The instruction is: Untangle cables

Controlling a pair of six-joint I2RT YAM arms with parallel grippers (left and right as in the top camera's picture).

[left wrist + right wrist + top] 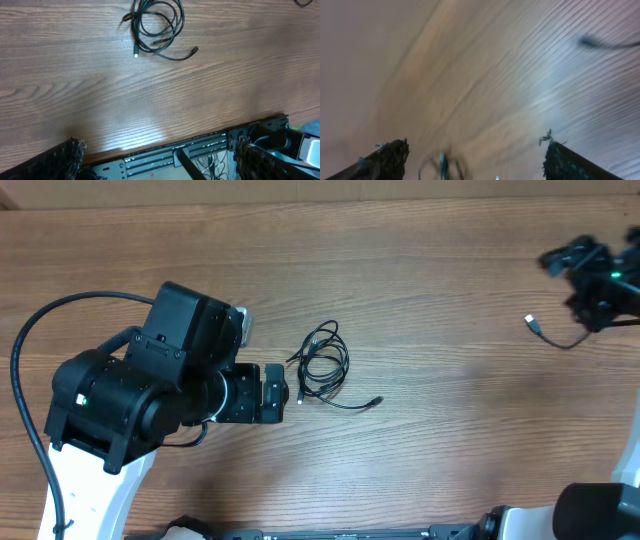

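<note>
A coiled bundle of thin black cables (323, 363) lies on the wooden table (430, 440), with a black-tipped plug trailing toward the lower right. It also shows at the top of the left wrist view (157, 25). My left gripper (283, 393) sits just left of the bundle, open and empty, with its fingers wide apart in the wrist view (160, 160). A separate loose cable (548, 332) with a silver plug lies at the far right beside my right gripper (578, 265). The right wrist view is blurred, but its fingers (475, 160) are apart, with nothing between them.
The table's front edge and a metal rail (200, 147) below it show in the left wrist view. The left arm's thick black wire (30, 360) loops along the left side. A dark cable streak (600, 44) shows at the upper right of the right wrist view.
</note>
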